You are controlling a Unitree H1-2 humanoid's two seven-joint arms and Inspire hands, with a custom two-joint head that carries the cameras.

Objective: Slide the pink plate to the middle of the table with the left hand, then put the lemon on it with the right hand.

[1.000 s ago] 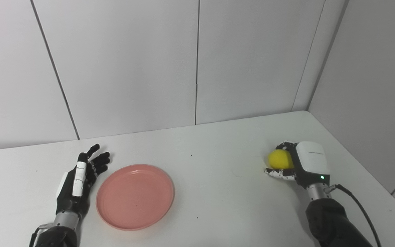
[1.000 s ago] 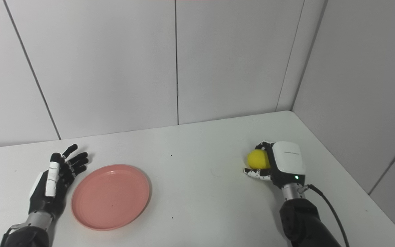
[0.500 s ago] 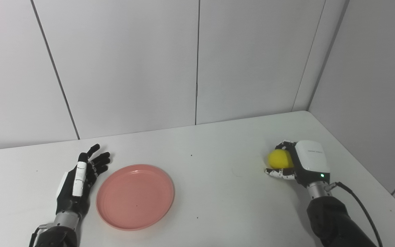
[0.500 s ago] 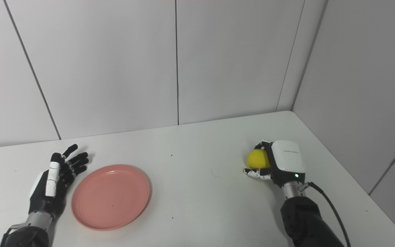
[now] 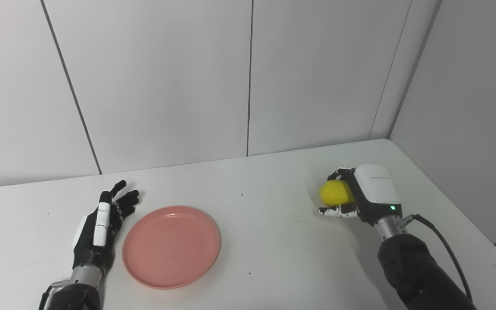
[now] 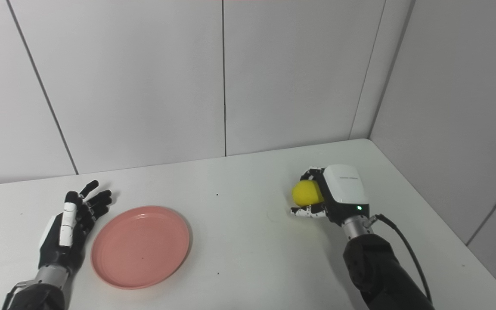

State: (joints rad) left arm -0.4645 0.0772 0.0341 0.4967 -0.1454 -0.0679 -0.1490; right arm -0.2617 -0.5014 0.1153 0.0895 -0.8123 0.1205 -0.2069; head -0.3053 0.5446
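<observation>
A pink plate [image 5: 171, 246] lies flat on the white table [image 5: 265, 241], left of the middle. My left hand [image 5: 100, 224] rests open on the table just left of the plate's rim, fingers spread and pointing away, not touching it. On the right side, my right hand [image 5: 366, 193] is shut on the yellow lemon [image 5: 336, 193] and holds it a little above the tabletop. The lemon [image 6: 307, 193] shows between the fingers above and the thumb below; its right half is hidden by the hand's white back.
Grey wall panels [image 5: 248, 77] close the table's far edge, and a side wall [image 5: 467, 107] runs along its right edge. A black cable [image 5: 441, 245] trails from the right wrist. A stretch of bare tabletop separates plate and lemon.
My right hand has lifted the lemon off the table and carried it left toward the plate. The left hand and plate have stayed put; the camera shifted slightly.
</observation>
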